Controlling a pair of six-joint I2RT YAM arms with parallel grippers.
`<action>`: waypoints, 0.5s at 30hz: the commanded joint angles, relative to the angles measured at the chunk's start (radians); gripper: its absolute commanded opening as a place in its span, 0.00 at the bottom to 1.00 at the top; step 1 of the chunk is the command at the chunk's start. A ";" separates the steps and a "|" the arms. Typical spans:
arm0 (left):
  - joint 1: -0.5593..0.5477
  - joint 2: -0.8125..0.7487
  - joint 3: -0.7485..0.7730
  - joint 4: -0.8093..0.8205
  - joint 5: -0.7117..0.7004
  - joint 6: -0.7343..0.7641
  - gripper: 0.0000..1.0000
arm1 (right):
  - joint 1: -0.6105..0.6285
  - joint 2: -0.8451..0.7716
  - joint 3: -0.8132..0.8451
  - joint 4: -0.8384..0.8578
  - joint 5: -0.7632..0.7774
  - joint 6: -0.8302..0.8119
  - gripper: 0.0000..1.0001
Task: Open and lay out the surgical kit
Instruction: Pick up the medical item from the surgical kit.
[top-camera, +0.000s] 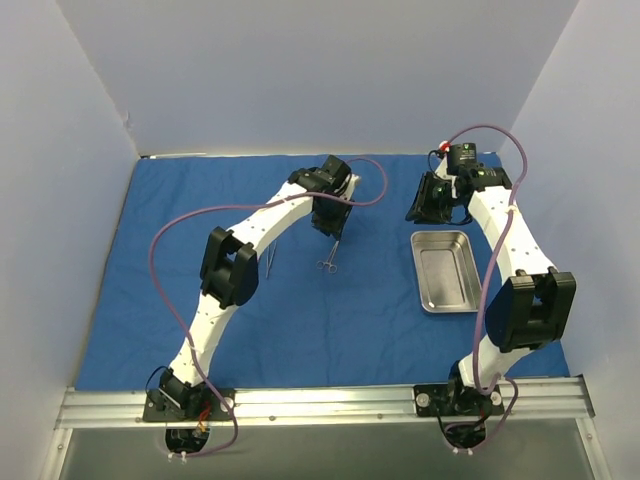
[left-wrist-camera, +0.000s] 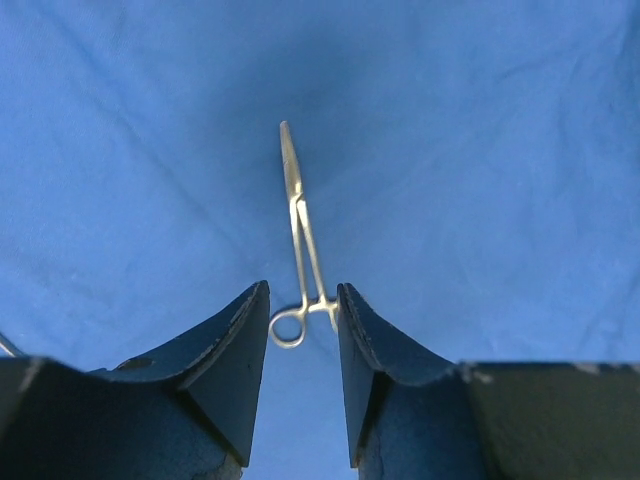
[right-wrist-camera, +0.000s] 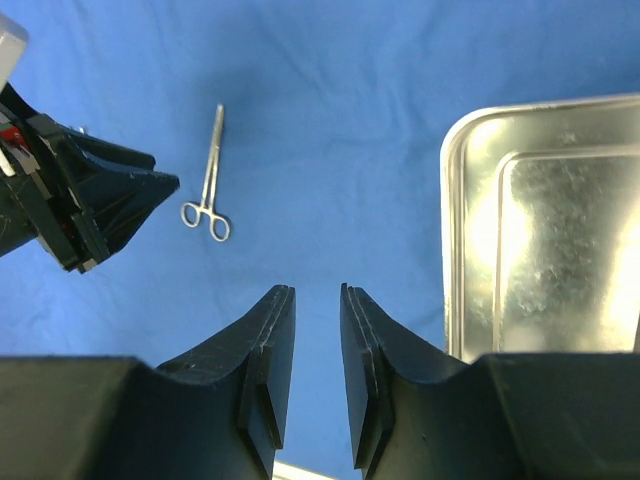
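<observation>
The royal-blue cloth wrap (top-camera: 300, 320) lies spread flat over the table. The steel tray (top-camera: 418, 272) sits empty on its right part. A pair of silver scissor-like forceps (top-camera: 329, 257) lies on the cloth at the middle. My left gripper (top-camera: 329, 226) hovers just above it, open. In the left wrist view the forceps (left-wrist-camera: 297, 210) has its ring handles between the fingertips of that gripper (left-wrist-camera: 303, 290), untouched. My right gripper (top-camera: 432, 205) is nearly closed and empty behind the tray. The right wrist view shows this gripper (right-wrist-camera: 317, 290), the tray rim (right-wrist-camera: 452, 200) and the forceps (right-wrist-camera: 210, 180).
A second thin silver instrument (top-camera: 272, 262) lies on the cloth, partly hidden under my left forearm. Grey walls close in the back and both sides. A metal rail (top-camera: 320, 402) runs along the near edge.
</observation>
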 joint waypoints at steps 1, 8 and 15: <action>-0.028 0.042 0.076 0.028 -0.121 -0.007 0.43 | -0.013 -0.061 -0.038 -0.034 -0.030 -0.023 0.26; -0.047 0.091 0.088 0.014 -0.176 -0.070 0.43 | -0.020 -0.076 -0.050 -0.036 -0.030 -0.023 0.25; -0.045 0.122 0.119 0.014 -0.207 -0.093 0.45 | -0.022 -0.075 -0.062 -0.033 -0.031 -0.023 0.23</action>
